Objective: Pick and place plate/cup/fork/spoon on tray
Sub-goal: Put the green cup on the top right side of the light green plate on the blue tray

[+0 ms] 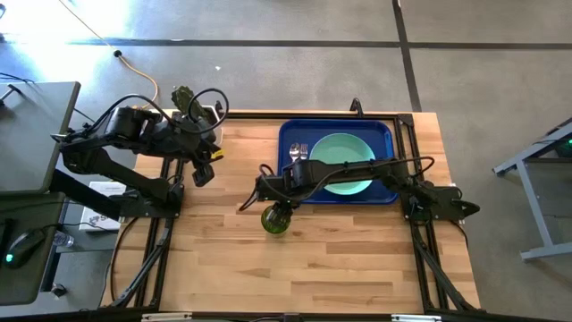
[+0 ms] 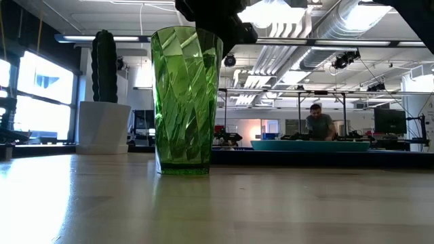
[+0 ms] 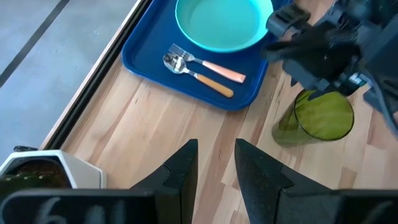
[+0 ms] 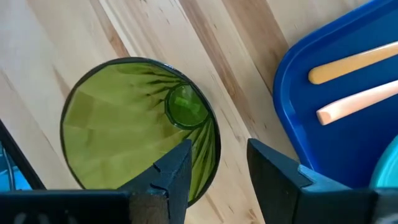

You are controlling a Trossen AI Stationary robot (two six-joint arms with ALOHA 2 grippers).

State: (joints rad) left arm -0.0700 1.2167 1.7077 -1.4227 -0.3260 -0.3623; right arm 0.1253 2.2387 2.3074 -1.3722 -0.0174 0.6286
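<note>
The dark-green cup (image 1: 274, 220) stands upright on its base on the bare wood, near the blue tray's (image 1: 288, 134) left front corner. It also shows in the low view (image 2: 186, 102) and the right wrist view (image 4: 124, 130). My right gripper (image 4: 221, 162) is open just above the cup's rim, one finger over the cup's inside and one outside its wall. The mint-green plate (image 1: 344, 163), the fork (image 3: 208, 63) and the spoon (image 3: 196, 73) lie in the tray. My left gripper (image 3: 216, 165) is open and empty over the table's far left part.
A cactus in a white pot (image 1: 192, 107) stands at the table's far left corner, by my left arm. My right arm reaches across the tray above the plate. Bare wood lies in front of the cup and the tray. A person shows far off in the room (image 2: 319, 122).
</note>
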